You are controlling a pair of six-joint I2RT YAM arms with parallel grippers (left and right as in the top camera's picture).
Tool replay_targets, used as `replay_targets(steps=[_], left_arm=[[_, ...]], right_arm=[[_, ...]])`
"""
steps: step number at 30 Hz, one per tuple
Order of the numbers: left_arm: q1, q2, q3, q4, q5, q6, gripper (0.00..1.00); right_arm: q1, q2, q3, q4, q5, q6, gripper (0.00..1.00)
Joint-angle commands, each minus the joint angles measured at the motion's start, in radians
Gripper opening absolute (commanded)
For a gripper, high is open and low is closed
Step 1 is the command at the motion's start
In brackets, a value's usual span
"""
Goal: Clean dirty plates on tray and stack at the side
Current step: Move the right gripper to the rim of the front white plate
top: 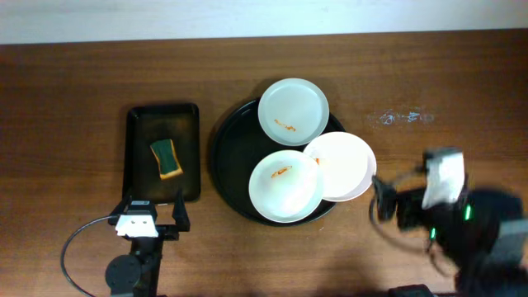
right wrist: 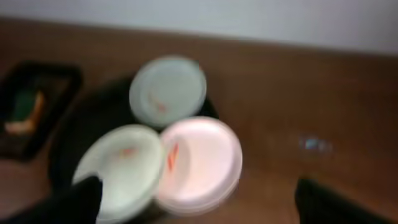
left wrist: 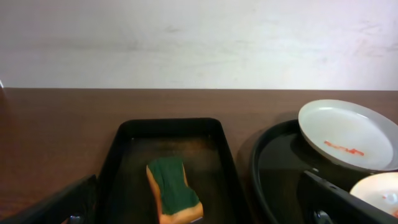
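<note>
Three white plates lie on the round black tray (top: 224,157). The far plate (top: 294,111) has an orange smear, the near plate (top: 285,186) has one too, and the right plate (top: 342,165) overhangs the tray's right rim. My left gripper (top: 153,216) is open and empty just in front of the rectangular tray, with the sponge (left wrist: 174,189) ahead of it. My right gripper (top: 381,198) is open and empty high above the table right of the plates, which show blurred in the right wrist view (right wrist: 199,158).
A smaller rectangular black tray (top: 136,157) at the left holds a green and yellow sponge (top: 166,157). A faint whitish smudge (top: 400,118) marks the table at the right. A cable loops from the left arm at the front left.
</note>
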Motion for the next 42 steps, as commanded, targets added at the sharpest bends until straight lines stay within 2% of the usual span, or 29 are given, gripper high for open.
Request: replay_targets(steps=[1,3,5,8,9,10,14,17,19,22,25,27,29,30,31,32,35,42], left_arm=[[0.002,-0.004,-0.003,-0.006,-0.006,0.008,0.99],[0.002,-0.004,-0.003,-0.006,-0.006,0.008,0.99],[0.002,-0.004,-0.003,-0.006,-0.006,0.008,0.99],[0.002,-0.004,-0.003,-0.006,-0.006,0.008,0.99],[0.002,-0.004,-0.003,-0.006,-0.006,0.008,0.99],[0.002,-0.004,-0.003,-0.006,-0.006,0.008,0.99],[0.002,-0.004,-0.003,-0.006,-0.006,0.008,0.99],[0.002,-0.004,-0.003,-0.006,-0.006,0.008,0.99],[0.002,-0.004,-0.003,-0.006,-0.006,0.008,0.99],[0.002,-0.004,-0.003,-0.006,-0.006,0.008,0.99],[0.002,-0.004,-0.003,-0.006,-0.006,0.008,0.99],[0.002,-0.004,-0.003,-0.006,-0.006,0.008,0.99],[0.002,-0.004,-0.003,-0.006,-0.006,0.008,0.99],[0.002,-0.004,-0.003,-0.006,-0.006,0.008,0.99],[0.002,-0.004,-0.003,-0.006,-0.006,0.008,0.99],[0.002,-0.004,-0.003,-0.006,-0.006,0.008,0.99],[0.002,-0.004,-0.003,-0.006,-0.006,0.008,0.99],[0.002,-0.004,-0.003,-0.006,-0.006,0.008,0.99]], right_arm=[[-0.003,0.351,0.394,-0.357,-0.066,0.009,0.99],[-0.003,0.543,0.599,-0.521,-0.221,0.009,0.99],[-0.003,0.704,0.718,-0.680,-0.304,0.009,0.99],[0.000,0.825,0.702,-0.757,-0.312,0.009,1.00],[0.013,0.851,0.658,-0.746,-0.311,0.009,0.96],[0.024,0.855,0.613,-0.715,-0.311,0.021,0.95],[0.083,0.835,0.342,-0.491,-0.300,0.214,0.83],[0.185,0.832,0.146,-0.257,-0.126,0.405,0.75],[0.223,0.834,0.084,-0.135,-0.024,0.436,0.67],[0.235,0.836,0.031,-0.003,0.011,0.436,0.64],[0.235,0.855,0.008,0.040,0.010,0.436,0.64],[0.236,0.885,-0.013,0.080,-0.023,0.435,0.99],[0.235,0.908,-0.017,0.100,-0.050,0.435,0.99],[0.235,0.919,-0.017,0.105,-0.046,0.435,0.90],[0.235,0.928,-0.017,0.111,-0.046,0.435,0.73],[0.236,0.937,-0.017,0.121,-0.047,0.435,0.65],[0.241,0.953,-0.018,0.136,-0.046,0.435,0.54],[0.280,0.980,-0.035,0.170,-0.046,0.436,0.38]])
